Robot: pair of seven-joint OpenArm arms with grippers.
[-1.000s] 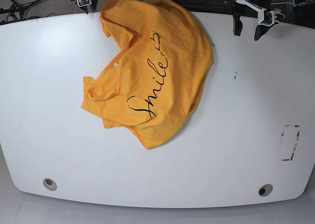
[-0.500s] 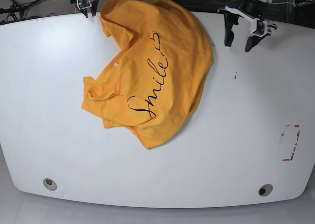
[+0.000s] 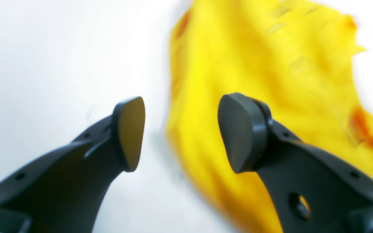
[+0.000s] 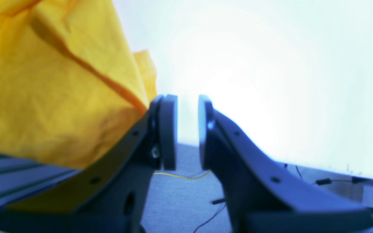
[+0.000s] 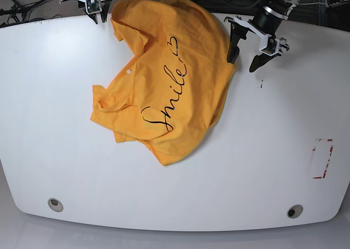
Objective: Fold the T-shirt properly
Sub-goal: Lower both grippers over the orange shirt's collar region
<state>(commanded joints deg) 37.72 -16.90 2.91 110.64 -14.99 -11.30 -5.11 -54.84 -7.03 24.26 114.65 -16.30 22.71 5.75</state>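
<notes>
So we've got the T-shirt lying crumpled on the white desk, print side up, its top edge hanging over the desk's far edge. Our left hand hovers just beside the shirt's edge, spread wide with nothing in it. Our right hand sits at the far edge by the shirt's corner, fingers nearly closed with a narrow gap, also gripping nothing.

Orange-yellow T-shirt (black cursive "Smile", heart outline); white table; black pincers.
</notes>
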